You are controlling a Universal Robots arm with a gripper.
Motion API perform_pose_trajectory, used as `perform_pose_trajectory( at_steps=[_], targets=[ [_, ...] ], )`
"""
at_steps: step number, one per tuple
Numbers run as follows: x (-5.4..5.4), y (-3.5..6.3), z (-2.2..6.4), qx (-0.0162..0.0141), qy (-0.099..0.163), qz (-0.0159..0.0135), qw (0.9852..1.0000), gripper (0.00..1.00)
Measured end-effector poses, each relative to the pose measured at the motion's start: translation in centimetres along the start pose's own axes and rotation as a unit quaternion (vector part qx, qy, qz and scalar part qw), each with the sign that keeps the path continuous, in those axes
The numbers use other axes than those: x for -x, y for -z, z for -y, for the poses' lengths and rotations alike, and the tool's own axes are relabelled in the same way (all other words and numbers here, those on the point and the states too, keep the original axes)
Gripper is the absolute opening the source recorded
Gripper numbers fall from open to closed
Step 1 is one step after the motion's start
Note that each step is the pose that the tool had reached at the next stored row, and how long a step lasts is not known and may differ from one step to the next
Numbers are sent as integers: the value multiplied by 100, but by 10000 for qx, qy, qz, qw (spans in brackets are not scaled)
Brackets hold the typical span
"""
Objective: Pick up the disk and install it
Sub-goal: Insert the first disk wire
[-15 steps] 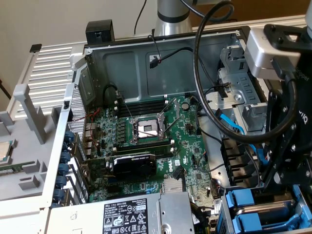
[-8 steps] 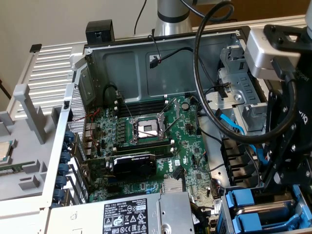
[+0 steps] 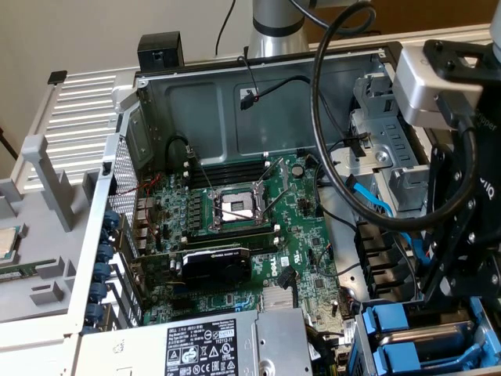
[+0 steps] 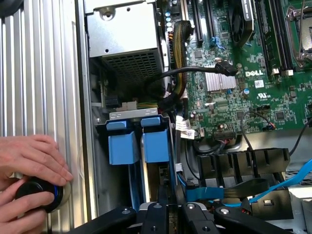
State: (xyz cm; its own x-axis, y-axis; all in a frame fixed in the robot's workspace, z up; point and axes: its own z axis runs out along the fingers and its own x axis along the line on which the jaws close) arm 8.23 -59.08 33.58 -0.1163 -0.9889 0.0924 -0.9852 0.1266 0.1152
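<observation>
The computer case (image 3: 235, 86) lies open before me, motherboard (image 3: 258, 235) facing up; low on the exterior view's right the dark gripper (image 3: 450, 274) hangs over the drive bay (image 3: 362, 345), where blue plastic shows among grey metal. In the wrist view the gripper (image 4: 169, 202) sits right at one end of the disk (image 4: 156, 178), which stands on edge in a slot of the bay, its blue rail end (image 4: 157, 145) towards the power supply (image 4: 124, 29); a second blue carrier (image 4: 122, 148) stands just beside it in the neighbouring slot. Whether the gripper is clamped on the disk, merely pressed against it, or apart from it, I cannot tell; the contact is hidden behind its own dark body.

My reading is that the picking up is done and the installing is in hand; the disk looks to be in its slot, though how deep I cannot say. Any further push would call for a straight line along the slot, the rails kept square to the guides, and gentle force; the blue cable (image 4: 209, 193) and the black cable (image 4: 195, 70) lie near and could snag. A person's hands (image 4: 29, 165) rest on the ribbed silver panel (image 4: 44, 73) outside the case, one over a round black knob (image 4: 36, 192).
</observation>
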Motion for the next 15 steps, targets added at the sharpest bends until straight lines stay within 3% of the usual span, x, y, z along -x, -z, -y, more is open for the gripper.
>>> perform_pose_trajectory(
  at_steps=[15],
  targets=[
    [2, -19, 1, -3, 7, 0, 10000, 17]
  ],
)
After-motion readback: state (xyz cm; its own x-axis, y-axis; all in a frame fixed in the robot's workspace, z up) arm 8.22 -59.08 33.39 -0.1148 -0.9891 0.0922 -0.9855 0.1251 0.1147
